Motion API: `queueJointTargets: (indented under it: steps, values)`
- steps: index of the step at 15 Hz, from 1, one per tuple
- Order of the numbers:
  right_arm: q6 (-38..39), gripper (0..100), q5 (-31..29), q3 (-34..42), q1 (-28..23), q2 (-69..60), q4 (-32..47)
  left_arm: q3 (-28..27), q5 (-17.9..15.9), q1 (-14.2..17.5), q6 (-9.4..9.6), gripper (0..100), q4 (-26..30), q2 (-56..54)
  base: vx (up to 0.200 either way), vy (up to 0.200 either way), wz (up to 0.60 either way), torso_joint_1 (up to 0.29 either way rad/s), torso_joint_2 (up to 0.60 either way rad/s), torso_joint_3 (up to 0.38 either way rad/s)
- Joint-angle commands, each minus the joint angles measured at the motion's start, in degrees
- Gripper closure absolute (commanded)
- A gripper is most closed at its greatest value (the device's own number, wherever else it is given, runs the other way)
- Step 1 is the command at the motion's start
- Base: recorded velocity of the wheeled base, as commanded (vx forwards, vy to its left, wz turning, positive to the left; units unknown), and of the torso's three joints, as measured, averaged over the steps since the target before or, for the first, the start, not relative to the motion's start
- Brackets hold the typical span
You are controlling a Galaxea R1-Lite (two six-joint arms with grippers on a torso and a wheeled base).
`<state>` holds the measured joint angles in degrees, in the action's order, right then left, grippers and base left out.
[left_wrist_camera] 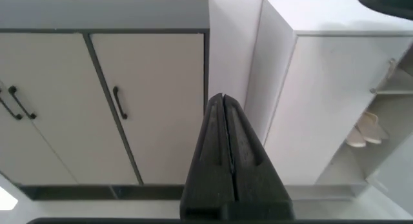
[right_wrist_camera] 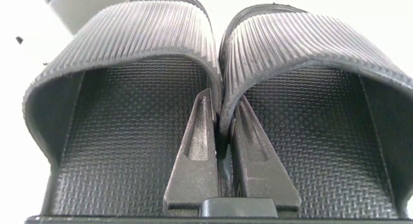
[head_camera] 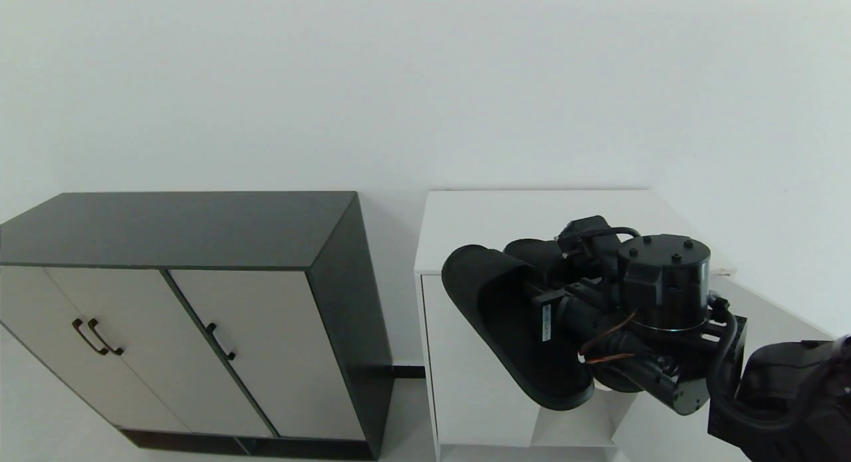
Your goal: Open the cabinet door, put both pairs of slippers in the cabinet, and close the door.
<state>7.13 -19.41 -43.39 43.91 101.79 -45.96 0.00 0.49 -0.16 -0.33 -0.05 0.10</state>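
A pair of black slippers hangs in the air in front of the white cabinet, soles toward the left. My right gripper is shut on them; in the right wrist view its fingers pinch the two inner strap edges of the slippers together. The white cabinet stands open on its right side, and a pale pair of slippers lies on a lower shelf inside. My left gripper is shut on nothing, low down and facing the gap between the two cabinets.
A dark cabinet with beige doors and black handles stands to the left, doors closed. A narrow gap separates it from the white cabinet. A plain white wall rises behind both.
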Motion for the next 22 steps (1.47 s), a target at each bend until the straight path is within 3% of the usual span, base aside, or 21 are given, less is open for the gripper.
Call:
queueJointTargets:
  steps: [1,11,22]
  values:
    - [0.0,100,0.0,0.0,0.0,0.4,0.0,0.0,0.0,0.0,-0.02,100,0.0,0.0,0.000,0.000,0.00,0.000,0.00,0.000]
    - [0.0,100,0.0,0.1,0.0,1.0,-0.5,0.0,0.0,0.0,0.07,100,0.0,0.0,0.000,0.000,0.00,0.000,0.00,0.000]
    - [-2.7,100,0.0,2.2,0.0,1.8,-4.0,0.0,-0.1,0.0,0.07,100,0.0,0.0,0.000,-0.200,0.00,0.002,0.00,0.003]
